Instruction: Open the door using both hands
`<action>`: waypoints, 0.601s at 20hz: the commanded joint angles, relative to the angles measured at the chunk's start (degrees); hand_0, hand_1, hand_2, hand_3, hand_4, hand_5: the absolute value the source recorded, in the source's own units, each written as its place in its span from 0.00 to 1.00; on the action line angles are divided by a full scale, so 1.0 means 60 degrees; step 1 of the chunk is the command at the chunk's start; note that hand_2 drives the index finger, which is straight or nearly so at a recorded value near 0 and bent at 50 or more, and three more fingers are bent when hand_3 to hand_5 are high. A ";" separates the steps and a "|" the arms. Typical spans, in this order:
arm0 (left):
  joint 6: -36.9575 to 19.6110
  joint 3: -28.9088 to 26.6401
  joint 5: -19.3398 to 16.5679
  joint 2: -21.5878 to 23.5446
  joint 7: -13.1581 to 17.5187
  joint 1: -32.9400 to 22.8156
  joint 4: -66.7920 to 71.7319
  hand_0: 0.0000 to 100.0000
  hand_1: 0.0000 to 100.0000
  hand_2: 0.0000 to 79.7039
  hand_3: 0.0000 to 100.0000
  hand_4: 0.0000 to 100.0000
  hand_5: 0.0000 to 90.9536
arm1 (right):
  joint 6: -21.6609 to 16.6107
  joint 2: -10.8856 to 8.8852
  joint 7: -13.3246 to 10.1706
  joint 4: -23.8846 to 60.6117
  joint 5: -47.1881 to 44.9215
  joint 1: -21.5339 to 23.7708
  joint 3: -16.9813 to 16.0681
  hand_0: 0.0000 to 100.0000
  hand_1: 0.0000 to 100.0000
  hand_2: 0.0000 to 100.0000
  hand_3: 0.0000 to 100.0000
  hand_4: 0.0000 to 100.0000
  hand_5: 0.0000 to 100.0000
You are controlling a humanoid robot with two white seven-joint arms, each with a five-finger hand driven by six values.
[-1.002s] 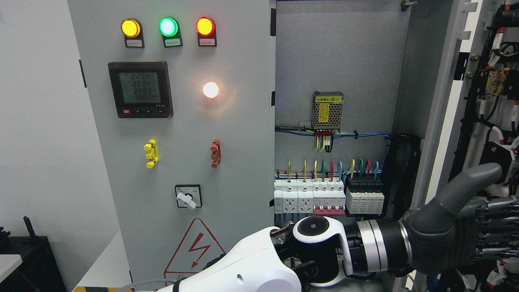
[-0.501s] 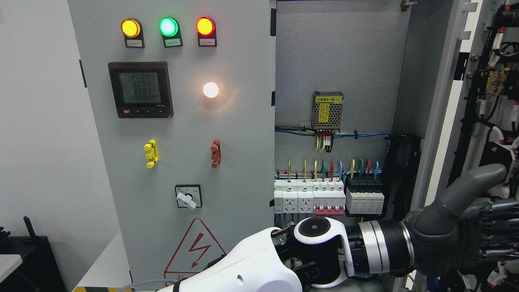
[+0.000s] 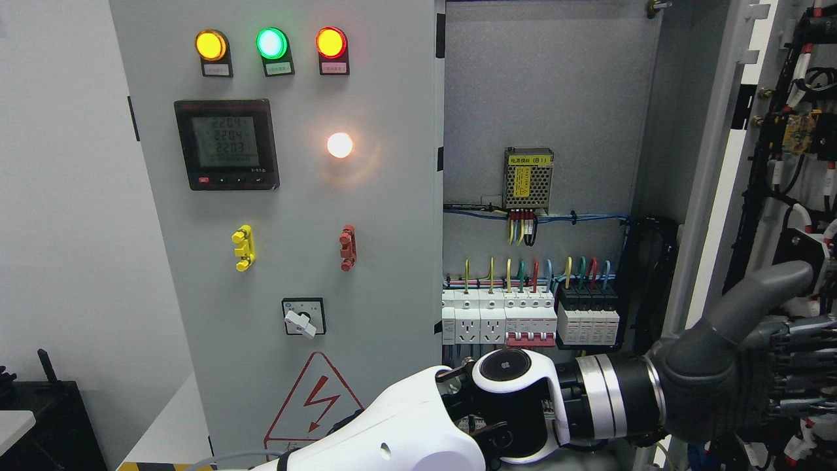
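1. A grey electrical cabinet [image 3: 556,98] stands open in the head view, its right-hand door [image 3: 709,196] swung wide so that only its pale edge and inner face show at the far right of the scene.
2. The left hand [image 3: 752,366], dark grey, reaches across from the lower left on a white arm [image 3: 405,425] and sits low at the right, just in front of the open door's inner side.
3. Its thumb [image 3: 758,301] points up and to the right, while the fingers [image 3: 801,373] run off the right edge of the view among the door's wiring; whether they are clenched on anything cannot be told.
4. The hand lies level with the lower part of the door, to the right of its pale edge, overlapping the black cables [image 3: 778,163] fixed to the door's back.
5. The cabinet's left door [image 3: 294,229] is closed and carries three lit lamps in yellow [image 3: 210,44], green [image 3: 271,42] and red [image 3: 331,42], a digital meter [image 3: 226,144], a glowing white lamp [image 3: 340,144], a rotary switch [image 3: 303,317] and a red warning triangle [image 3: 317,399].
6. Inside the cabinet, a row of breakers [image 3: 529,317] with coloured wires sits below a small power supply [image 3: 528,182] with a yellow label.
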State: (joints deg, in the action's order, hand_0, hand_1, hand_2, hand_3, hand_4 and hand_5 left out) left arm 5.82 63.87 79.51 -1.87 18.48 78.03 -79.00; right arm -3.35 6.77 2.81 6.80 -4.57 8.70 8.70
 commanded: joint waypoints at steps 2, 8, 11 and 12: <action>0.0011 -0.0551 0.0005 0.0472 -0.0003 -0.0041 0.0027 0.00 0.00 0.00 0.00 0.04 0.00 | 0.0002 0.0000 0.0001 -0.0006 0.0000 0.0000 0.0000 0.00 0.00 0.00 0.00 0.00 0.00; 0.0026 -0.0669 0.0078 0.1263 0.0011 -0.0084 -0.0017 0.00 0.00 0.00 0.00 0.04 0.00 | 0.0002 0.0000 0.0001 0.0009 0.0000 0.0000 0.0000 0.00 0.00 0.00 0.00 0.00 0.00; 0.0026 -0.0684 0.0078 0.1702 0.0026 -0.0332 -0.0060 0.00 0.00 0.00 0.00 0.04 0.00 | 0.0002 0.0000 0.0001 -0.0006 0.0000 0.0000 0.0000 0.00 0.00 0.00 0.00 0.00 0.00; 0.0026 -0.0684 0.0078 0.1820 0.0026 -0.0406 -0.0090 0.00 0.00 0.00 0.00 0.04 0.00 | 0.0002 0.0000 0.0001 0.0009 0.0000 0.0000 0.0000 0.00 0.00 0.00 0.00 0.00 0.00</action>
State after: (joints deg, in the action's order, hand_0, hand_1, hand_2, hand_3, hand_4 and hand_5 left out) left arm 5.69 61.28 79.86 2.69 18.20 77.13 -79.06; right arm -3.35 6.77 2.81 6.81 -4.57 8.70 8.70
